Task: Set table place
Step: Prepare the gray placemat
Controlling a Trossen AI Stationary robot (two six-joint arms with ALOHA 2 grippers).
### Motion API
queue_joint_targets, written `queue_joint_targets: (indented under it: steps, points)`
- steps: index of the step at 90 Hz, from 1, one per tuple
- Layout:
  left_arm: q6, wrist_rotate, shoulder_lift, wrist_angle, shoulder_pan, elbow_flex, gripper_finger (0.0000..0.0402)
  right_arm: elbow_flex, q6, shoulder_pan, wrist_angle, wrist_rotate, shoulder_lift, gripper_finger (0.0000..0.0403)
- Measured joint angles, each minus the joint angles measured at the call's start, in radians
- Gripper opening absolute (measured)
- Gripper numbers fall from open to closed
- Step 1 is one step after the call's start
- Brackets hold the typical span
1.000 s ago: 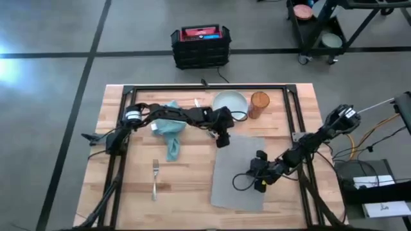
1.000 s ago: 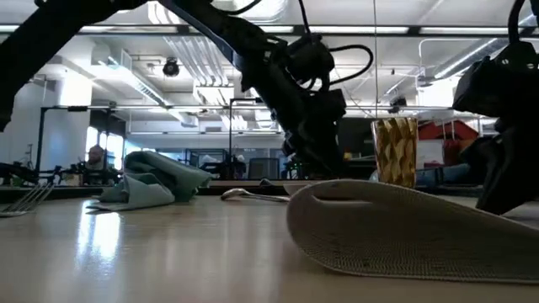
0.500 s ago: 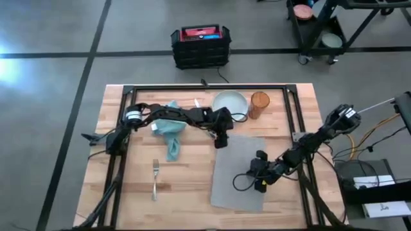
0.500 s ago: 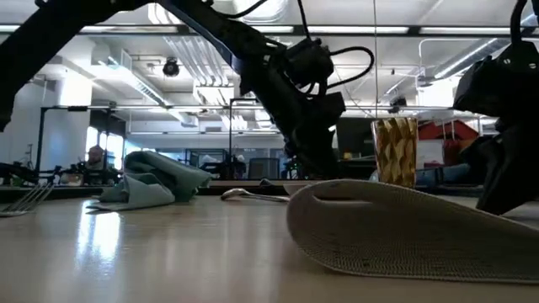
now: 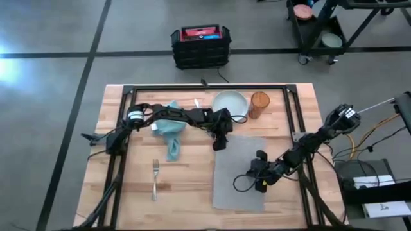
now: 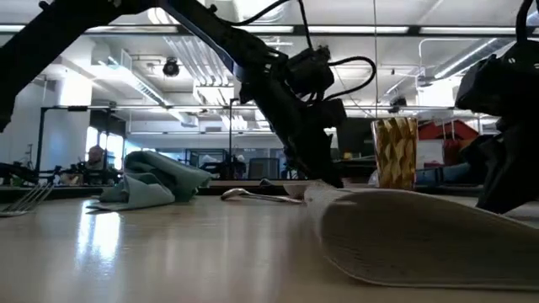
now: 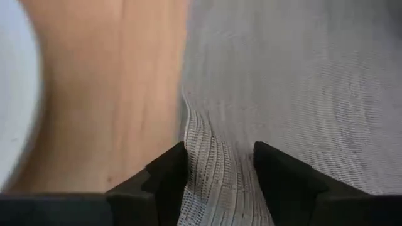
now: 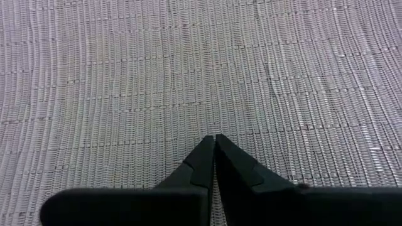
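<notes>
The grey woven placemat (image 5: 241, 176) lies on the wooden table (image 5: 180, 192), right of the middle. My left gripper (image 5: 220, 144) is shut on its far left corner. My right gripper (image 5: 259, 185) is shut, its tips down on the mat's right half. Behind the mat stand the pale plate (image 5: 230, 102) and the amber glass (image 5: 259, 104). The teal napkin (image 5: 170, 131) lies bunched to the left, and the fork (image 5: 155, 178) lies flat near the front left. A spoon (image 6: 251, 195) rests on the wood behind the mat. My left gripper pinches the placemat's far left corner (image 7: 210, 164) between its two fingers, which come slanting down from the table's left. The edge there is puckered and lifted a little off the wood; the mat's left side also curls up toward the front, and the rest lies on the table. My right gripper presses its shut fingertips (image 8: 215, 149) down on the mat's top face, toward its right side. The fingers come slanting from the table's right. The mat lies flat under them.
A black metal frame (image 5: 205, 90) runs over the table. A black crate (image 5: 200, 46) stands on the floor beyond the far edge. Bare wood lies between the fork and the mat.
My left gripper has come down a little, taking the mat's far left corner with it. The mat's raised curl on that side has got lower and lies flatter. My right gripper has stayed pressed on the mat.
</notes>
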Motion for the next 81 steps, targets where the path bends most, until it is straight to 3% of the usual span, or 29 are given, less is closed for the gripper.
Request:
queue_joint_targets:
  steps: [18,37,62,81]
  points:
    - [0.0,0.092,-0.001,0.008,-0.004,0.003,0.0089,0.0,-0.006,0.0,0.0,0.003,0.0,0.0002]
    - [0.005,0.099,-0.004,-0.002,-0.005,0.003,0.0009,0.003,-0.023,-0.002,-0.027,-0.006,-0.05,0.0002]
    - [0.108,0.1,-0.103,-0.103,-0.037,0.002,0.0001,0.058,0.059,-0.002,-0.358,0.01,-0.364,0.0002]
    - [0.168,0.101,-0.164,-0.133,-0.068,0.002,0.0,0.05,0.124,-0.002,-0.469,0.067,-0.558,0.0002]
